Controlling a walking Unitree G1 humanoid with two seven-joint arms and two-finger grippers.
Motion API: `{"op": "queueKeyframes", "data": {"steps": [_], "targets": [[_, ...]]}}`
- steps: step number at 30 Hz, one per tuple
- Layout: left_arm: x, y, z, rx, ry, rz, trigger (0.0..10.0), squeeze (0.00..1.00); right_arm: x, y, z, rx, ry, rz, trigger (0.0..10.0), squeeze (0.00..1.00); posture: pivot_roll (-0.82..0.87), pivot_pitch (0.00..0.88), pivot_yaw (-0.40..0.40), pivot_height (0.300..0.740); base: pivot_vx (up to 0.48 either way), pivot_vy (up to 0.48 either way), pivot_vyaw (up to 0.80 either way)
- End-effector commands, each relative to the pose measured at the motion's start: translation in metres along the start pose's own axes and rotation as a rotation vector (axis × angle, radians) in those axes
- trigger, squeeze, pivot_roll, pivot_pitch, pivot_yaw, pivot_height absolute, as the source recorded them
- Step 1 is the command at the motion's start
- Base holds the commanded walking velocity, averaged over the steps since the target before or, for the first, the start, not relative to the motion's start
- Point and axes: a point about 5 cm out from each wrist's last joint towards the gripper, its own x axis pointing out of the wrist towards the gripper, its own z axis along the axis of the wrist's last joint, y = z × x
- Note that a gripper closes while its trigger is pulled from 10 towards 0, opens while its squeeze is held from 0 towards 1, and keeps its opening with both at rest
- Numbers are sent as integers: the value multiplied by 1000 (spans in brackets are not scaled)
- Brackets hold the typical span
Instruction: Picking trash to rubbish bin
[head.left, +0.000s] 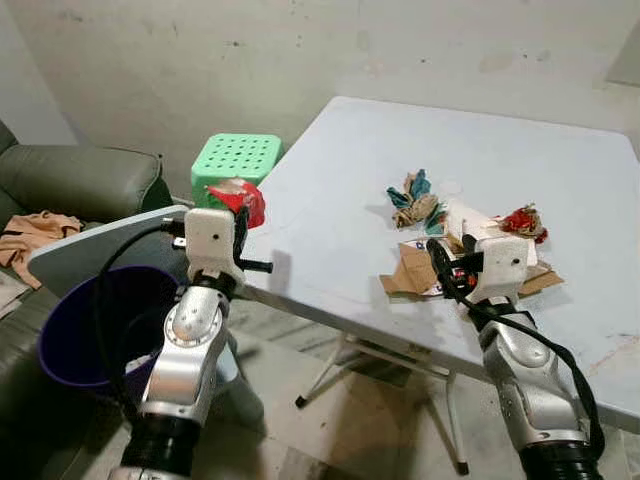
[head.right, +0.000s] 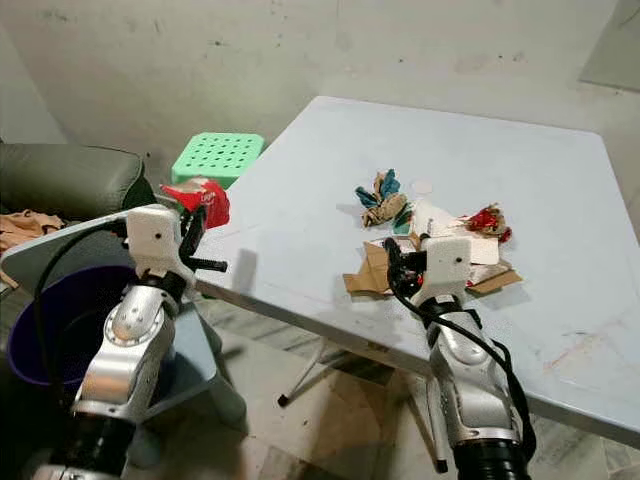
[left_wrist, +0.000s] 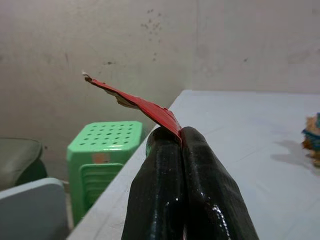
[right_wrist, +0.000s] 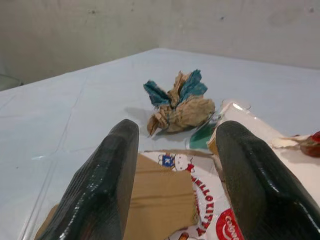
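Observation:
My left gripper (left_wrist: 181, 137) is shut on a red wrapper (head.left: 243, 199), held in the air just off the table's left edge, above and beside the purple rubbish bin (head.left: 85, 325). The right gripper (right_wrist: 172, 150) is open, hovering low over a flat cardboard piece (right_wrist: 157, 200) with a printed wrapper (right_wrist: 212, 210) on it. Just beyond lies a crumpled brown and teal paper ball (head.left: 416, 201). A small red crumpled wrapper (head.left: 523, 222) rests at the far side of the pile.
The pale blue table (head.left: 330, 235) stands on folding legs. A green plastic stool (head.left: 235, 165) is behind the table's left corner. A grey plastic chair stands by the bin. A dark green sofa (head.left: 75, 180) with cloth is at far left.

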Motion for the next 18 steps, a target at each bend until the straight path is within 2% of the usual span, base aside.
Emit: {"op": "queueKeyframes", "data": {"steps": [1,4,18], "targets": [[-2,1,5,-23,-36,-4,10000,0,-1,2,-2,-13,0,-2,10000,0,94,25,16,740,0,0,0],[-4,3,0,12,-16,16,10000,0,-3,4,-6,-37,6,4,10000,0,95,26,13,740,0,0,0],[5,6,4,-30,-35,1,10000,0,-3,3,-9,-83,3,1,10000,0,92,17,13,740,0,0,0]]}}
